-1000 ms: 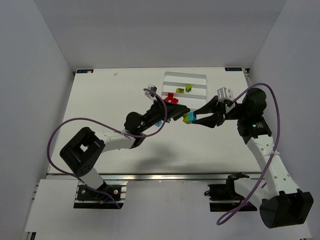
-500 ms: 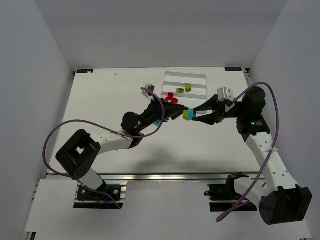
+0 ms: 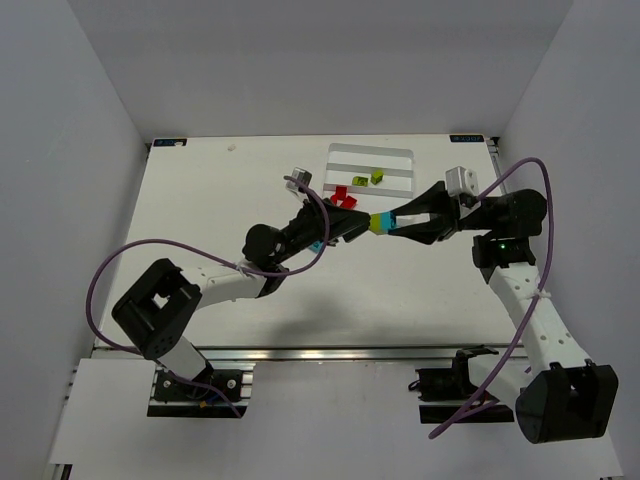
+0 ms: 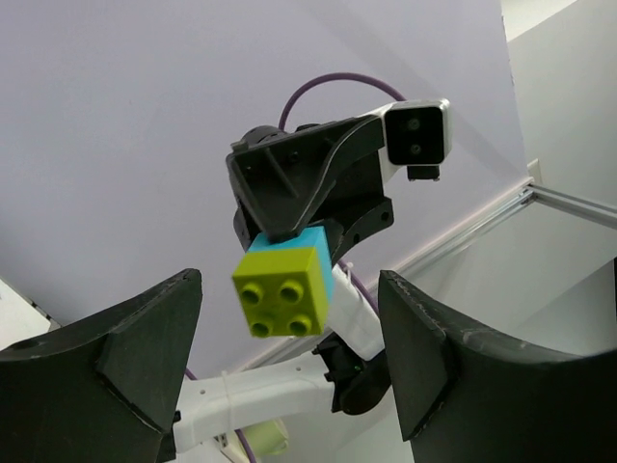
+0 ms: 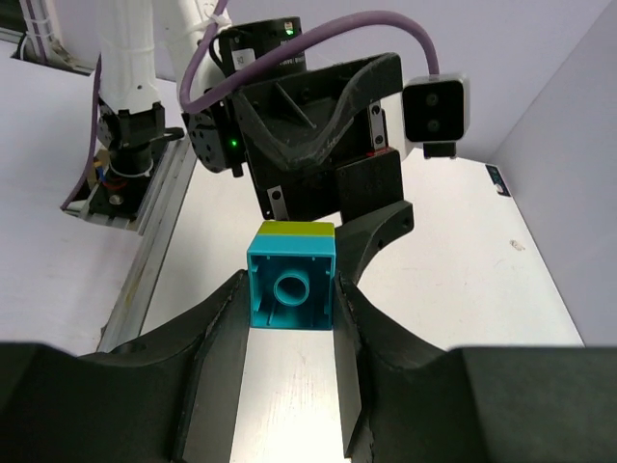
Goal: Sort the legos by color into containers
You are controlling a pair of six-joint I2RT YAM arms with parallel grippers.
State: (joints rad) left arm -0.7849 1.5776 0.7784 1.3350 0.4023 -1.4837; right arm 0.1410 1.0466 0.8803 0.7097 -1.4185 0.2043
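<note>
My right gripper [image 5: 289, 289] is shut on a cyan-blue lego [image 5: 291, 289] with a yellow-green lego [image 5: 294, 229] stuck to its far face. In the top view this stack [image 3: 381, 222] hangs above the table, just in front of the white tray's containers [image 3: 400, 158]. My left gripper [image 4: 289, 352] faces it, open, with the stack's studded yellow-green face [image 4: 281, 291] in the gap between its fingers, touching neither. Red legos [image 3: 342, 195] lie in the near compartment. Two yellow-green legos [image 3: 377, 177] lie in the middle one.
A small cyan bit [image 3: 316, 245] shows on the table under the left arm's wrist; what it is I cannot tell. The two arms meet nose to nose over the table's middle [image 3: 400, 280]. Purple cables [image 3: 140, 250] loop beside each arm.
My right gripper has carried the stack up a little. The left gripper has stayed near the tray's front, jaws wide.
</note>
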